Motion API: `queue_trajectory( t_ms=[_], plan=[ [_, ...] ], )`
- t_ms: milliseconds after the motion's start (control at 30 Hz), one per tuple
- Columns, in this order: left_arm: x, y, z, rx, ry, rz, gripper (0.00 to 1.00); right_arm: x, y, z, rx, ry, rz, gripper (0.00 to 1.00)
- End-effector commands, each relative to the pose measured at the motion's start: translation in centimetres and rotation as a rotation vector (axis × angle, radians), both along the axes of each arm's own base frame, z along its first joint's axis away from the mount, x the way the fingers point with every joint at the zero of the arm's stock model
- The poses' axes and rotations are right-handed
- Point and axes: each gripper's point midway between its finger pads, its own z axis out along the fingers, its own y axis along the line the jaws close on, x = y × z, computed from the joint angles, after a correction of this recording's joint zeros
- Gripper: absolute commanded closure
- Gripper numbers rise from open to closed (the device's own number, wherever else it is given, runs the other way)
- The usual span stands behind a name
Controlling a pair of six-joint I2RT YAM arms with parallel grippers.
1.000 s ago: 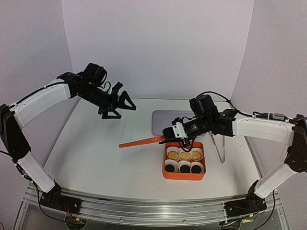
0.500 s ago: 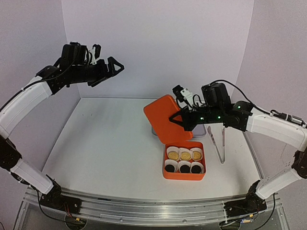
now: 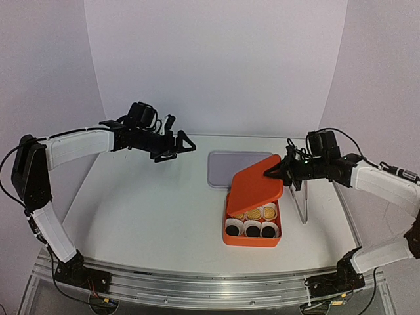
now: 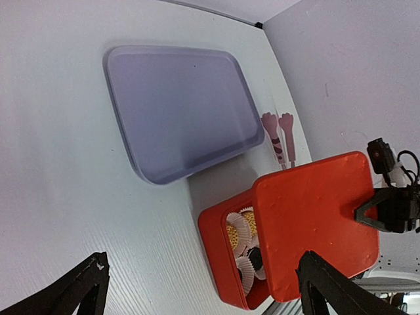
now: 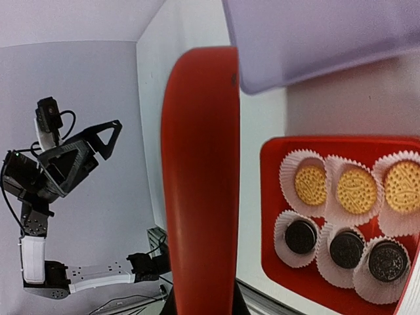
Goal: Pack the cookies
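At the right of the top view, right gripper [image 3: 272, 173]: shut tight on the far right edge of the orange lid [image 3: 254, 187].
Under the gripper, orange lid: held tilted, its right side up and its left side low over the orange box [image 3: 252, 242]. The back row of the cookies [image 5: 356, 190] is partly hidden by it in the top view. Whether lid and box touch cannot be told.
Inside the box, cookies: all six are seen from the right wrist, three golden in one row and three dark in the other. Each one sits in a white paper cup [image 5: 287, 165].
Behind the box, tray [image 3: 226, 168]: a flat grey-purple one, lying on the table [image 3: 144, 210].
Just right of the box, tongs [image 3: 302, 205]: laid down, not held.
Upper left of the middle, left gripper [image 3: 176, 150]: spread wide, nothing held, well apart from the box.
Step in hand: the cookies look packed, so the box is most likely being closed.
Next move: the lid would need to be made flat, lined up with the box rim, set down, and only then let go.
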Motion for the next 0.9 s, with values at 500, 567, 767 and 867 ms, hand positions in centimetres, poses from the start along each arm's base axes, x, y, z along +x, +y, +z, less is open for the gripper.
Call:
queue_trajectory(
  t_ms=[500,567,767,867],
  plan=[
    [-4.6,-9.2,-5.6,-0.027,0.116,-0.265,0.0,-4.4,-0.9,-1.4,0.124,-0.089,0.062,1.0],
    [-4.8,-9.5,-5.6,-0.034,0.112,-0.273,0.0,-4.3,-0.9,-1.4,0.145,-0.111,0.061,1.0],
    [-5.3,-9.7,-5.6,-0.045,0.115,-0.29,0.0,-4.5,-1.1,-2.7,0.171,-0.118,0.06,1.0],
    [-5.2,-9.8,-5.4,-0.055,0.111,-0.288,0.01,-4.3,-1.6,-3.7,0.188,-0.107,0.029,1.0]
  ],
)
